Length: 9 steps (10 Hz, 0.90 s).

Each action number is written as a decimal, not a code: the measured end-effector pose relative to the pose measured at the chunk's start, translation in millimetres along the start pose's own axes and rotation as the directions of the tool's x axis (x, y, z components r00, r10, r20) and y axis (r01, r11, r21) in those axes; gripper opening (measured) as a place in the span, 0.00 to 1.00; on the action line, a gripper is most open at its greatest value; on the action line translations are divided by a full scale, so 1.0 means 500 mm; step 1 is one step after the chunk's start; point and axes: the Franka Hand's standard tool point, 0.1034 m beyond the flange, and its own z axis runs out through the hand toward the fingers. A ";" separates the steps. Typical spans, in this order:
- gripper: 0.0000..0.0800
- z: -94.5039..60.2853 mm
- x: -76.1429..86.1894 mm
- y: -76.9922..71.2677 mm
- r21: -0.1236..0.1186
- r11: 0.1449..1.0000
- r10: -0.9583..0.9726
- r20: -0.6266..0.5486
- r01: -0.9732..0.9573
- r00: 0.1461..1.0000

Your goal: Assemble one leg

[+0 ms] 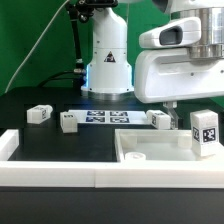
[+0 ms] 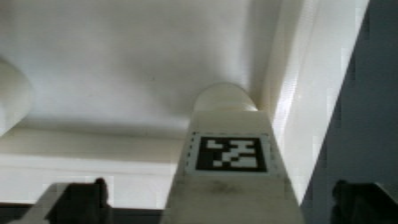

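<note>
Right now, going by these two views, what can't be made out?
- Wrist view: the leg's lower end, cut off by the bottom edge.
- Wrist view: the fingers, dark and cropped by that edge.
- Exterior view: the gripper, partly cut by the right edge.
- Exterior view: marker board tags, too small to read.

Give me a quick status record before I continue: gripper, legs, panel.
gripper: open, fingers either side of a leg, gap visible
leg at gripper: tag toward wrist camera, white surface behind
loose legs: three on the black table, around the marker board
tagged leg: at the panel's end, exterior view's right
panel: lying flat
</note>
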 end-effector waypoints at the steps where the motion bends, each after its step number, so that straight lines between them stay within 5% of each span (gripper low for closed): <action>1: 0.64 0.000 0.000 0.000 0.000 1.000 0.000 0.000 0.000 1.000; 3: 0.36 0.000 -0.001 0.000 0.000 0.999 0.036 0.001 -0.036 0.999; 6: 0.36 0.001 -0.001 -0.004 0.003 0.970 0.245 -0.001 -0.245 0.970; 9: 0.36 0.005 -0.003 -0.019 0.014 0.805 0.593 -0.030 -0.593 0.805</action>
